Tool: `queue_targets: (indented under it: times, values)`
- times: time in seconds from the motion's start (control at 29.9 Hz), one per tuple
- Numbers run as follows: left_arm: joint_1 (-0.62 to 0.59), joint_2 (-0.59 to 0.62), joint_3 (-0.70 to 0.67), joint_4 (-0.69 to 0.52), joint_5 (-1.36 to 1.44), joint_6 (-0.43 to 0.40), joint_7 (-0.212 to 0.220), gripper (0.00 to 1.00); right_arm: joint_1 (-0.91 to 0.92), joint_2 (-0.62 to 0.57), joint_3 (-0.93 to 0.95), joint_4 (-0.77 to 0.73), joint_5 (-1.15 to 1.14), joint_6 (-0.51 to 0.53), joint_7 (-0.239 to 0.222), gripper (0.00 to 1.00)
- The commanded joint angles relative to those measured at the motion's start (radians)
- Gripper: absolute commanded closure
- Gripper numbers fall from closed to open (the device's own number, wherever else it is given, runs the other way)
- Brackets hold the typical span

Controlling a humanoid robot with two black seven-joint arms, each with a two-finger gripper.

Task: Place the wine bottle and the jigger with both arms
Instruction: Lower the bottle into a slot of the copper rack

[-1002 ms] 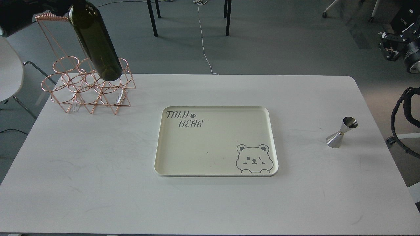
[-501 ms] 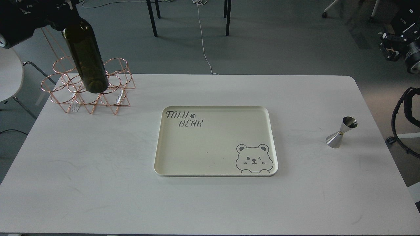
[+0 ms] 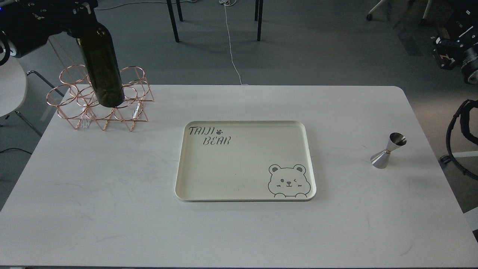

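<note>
At the upper left of the frame the left gripper [image 3: 80, 16] clasps the neck of the wine bottle [image 3: 101, 67], which hangs over the copper wire rack [image 3: 101, 101], while the jigger [image 3: 388, 151] stands at right on the white table [image 3: 112, 194], right of the cream tray [image 3: 244, 160].

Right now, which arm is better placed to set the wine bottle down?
Left. The left gripper holds the wine bottle by its top, base over the copper rack. The right arm is far off to the right, nearer the jigger.
</note>
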State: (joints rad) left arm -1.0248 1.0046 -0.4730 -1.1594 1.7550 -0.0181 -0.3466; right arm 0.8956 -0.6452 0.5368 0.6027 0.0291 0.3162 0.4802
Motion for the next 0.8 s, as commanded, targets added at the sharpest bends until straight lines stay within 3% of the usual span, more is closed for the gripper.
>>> queue_targets:
  times: [0.0, 0.77]
  values:
    - [-0.005, -0.001, -0.001, 0.000, 0.000, 0.001, 0.001, 0.89, 0.000, -0.001, 0.000, 0.000, 0.000, 0.000, 0.000, 0.03]
    - [-0.015, -0.004, -0.002, 0.000, -0.002, 0.001, 0.006, 0.89, -0.001, -0.001, 0.000, 0.000, 0.000, 0.000, 0.000, 0.03]
